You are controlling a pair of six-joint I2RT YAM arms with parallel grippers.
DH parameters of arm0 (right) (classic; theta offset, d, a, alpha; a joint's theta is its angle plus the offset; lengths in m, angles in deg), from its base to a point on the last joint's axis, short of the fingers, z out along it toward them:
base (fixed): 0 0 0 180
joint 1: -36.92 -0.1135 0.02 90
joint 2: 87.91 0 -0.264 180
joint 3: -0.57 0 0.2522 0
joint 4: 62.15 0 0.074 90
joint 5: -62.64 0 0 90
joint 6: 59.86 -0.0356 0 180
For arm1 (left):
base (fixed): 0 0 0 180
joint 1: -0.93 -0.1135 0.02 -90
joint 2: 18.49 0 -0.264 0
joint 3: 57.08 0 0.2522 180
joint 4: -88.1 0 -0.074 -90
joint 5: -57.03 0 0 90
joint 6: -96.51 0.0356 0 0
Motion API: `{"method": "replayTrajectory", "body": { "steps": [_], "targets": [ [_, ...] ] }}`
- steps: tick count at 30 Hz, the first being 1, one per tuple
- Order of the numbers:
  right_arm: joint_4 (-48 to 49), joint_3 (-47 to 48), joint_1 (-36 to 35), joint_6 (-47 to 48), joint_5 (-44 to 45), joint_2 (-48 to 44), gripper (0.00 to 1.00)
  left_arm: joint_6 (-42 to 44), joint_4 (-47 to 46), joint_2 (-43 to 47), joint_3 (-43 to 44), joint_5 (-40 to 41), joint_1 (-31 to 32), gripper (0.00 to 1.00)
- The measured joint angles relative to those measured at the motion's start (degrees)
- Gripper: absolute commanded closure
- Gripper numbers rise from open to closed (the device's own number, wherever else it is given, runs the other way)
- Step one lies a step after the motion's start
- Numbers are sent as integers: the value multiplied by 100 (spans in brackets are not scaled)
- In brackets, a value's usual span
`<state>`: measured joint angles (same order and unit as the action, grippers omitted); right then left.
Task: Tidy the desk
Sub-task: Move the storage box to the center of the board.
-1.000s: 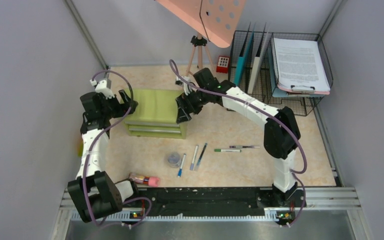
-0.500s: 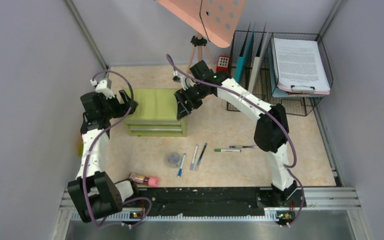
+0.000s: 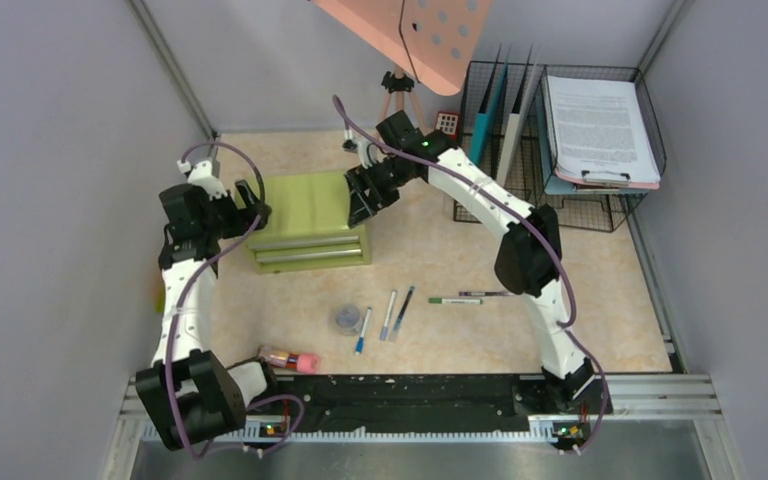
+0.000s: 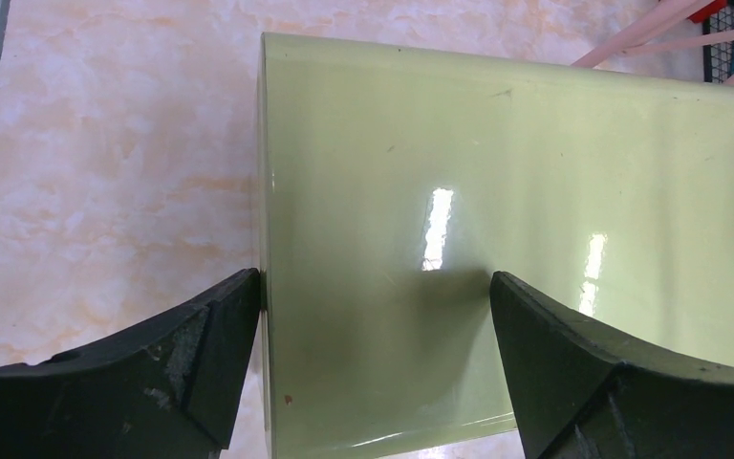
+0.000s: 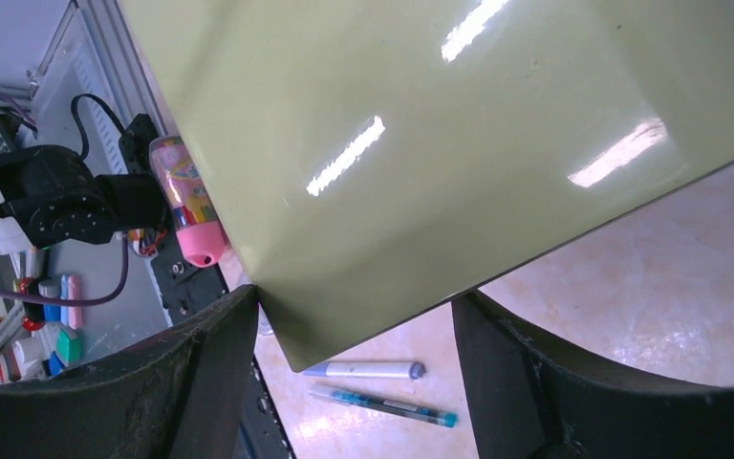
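**Left gripper** point(image 3: 250, 208): jaws wide apart, clamped on nothing. In the wrist view one finger point(image 4: 186, 373) sits against the left side of the cabinet point(image 3: 310, 212). The other hangs over its glossy top.

**Right gripper** point(image 3: 359, 207): jaws part-closed on the cabinet. The cabinet's near right corner lies between them in the wrist view. One finger sits against the edge.

**Assessment:** the arms bracket the cabinet from either end, apparently to shift or square it, as it sits slightly skewed to the rail point(image 3: 640, 395).
- Press both ends evenly and low on the side walls, not on the slick top, where a finger would skate.
- Move slowly so the drawers do not slide out.
- Keep the wrists level so the cabinet slides and does not tip.
- Watch the right arm's cable near the tripod point(image 3: 397, 95).

**Surface:** the desk point(image 3: 460, 245) — a pale marbled top — fills the floor of the enclosure from the rail at the near edge to the back wall. It looks smooth, so the cabinet should slide readily.

In front of the cabinet, left to right:
- a pink-capped bottle point(image 3: 288, 357) near the rail
- a small round jar point(image 3: 347, 318)
- loose pens point(image 3: 390, 315) in two clusters, all well apart from the cabinet

At the back right stand a wire rack point(image 3: 490, 110) of folders and a tray point(image 3: 600, 210) of papers.

**Room:** grey walls point(image 3: 60, 150) close in on three sides — little elbow room on the left.
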<state>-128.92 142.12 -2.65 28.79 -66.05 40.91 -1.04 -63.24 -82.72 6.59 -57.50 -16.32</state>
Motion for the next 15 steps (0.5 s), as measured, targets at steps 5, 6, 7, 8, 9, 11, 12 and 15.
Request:
{"method": "replayTrajectory", "body": {
  "steps": [5, 6, 7, 8, 9, 11, 12, 15],
  "targets": [
    [63, 173, 2, -109, 9, 118, 27, 17, 262, -415, 435, 44, -4, 8],
    [103, 173, 2, -136, 17, 120, 26, 20, 297, -540, 549, 42, -4, 8],
    [142, 173, 0, -157, 28, 122, 25, 17, 328, -667, 664, 37, -4, 8],
    [190, 173, -2, -186, 50, 122, 24, 15, 341, -793, 778, 28, -4, 9],
    [232, 173, -2, -199, 70, 122, 24, 13, 350, -957, 918, 7, -4, 9],
    [339, 164, -4, -234, 114, 122, 23, 0, 345, -1189, 1113, -20, -4, 9],
    [391, 162, -4, -238, 131, 122, 22, -4, 341, -1296, 1204, -33, -4, 9],
    [503, 162, -7, -234, 210, 122, 21, -31, 326, -1543, 1416, -57, -4, 9]
  ]
}}
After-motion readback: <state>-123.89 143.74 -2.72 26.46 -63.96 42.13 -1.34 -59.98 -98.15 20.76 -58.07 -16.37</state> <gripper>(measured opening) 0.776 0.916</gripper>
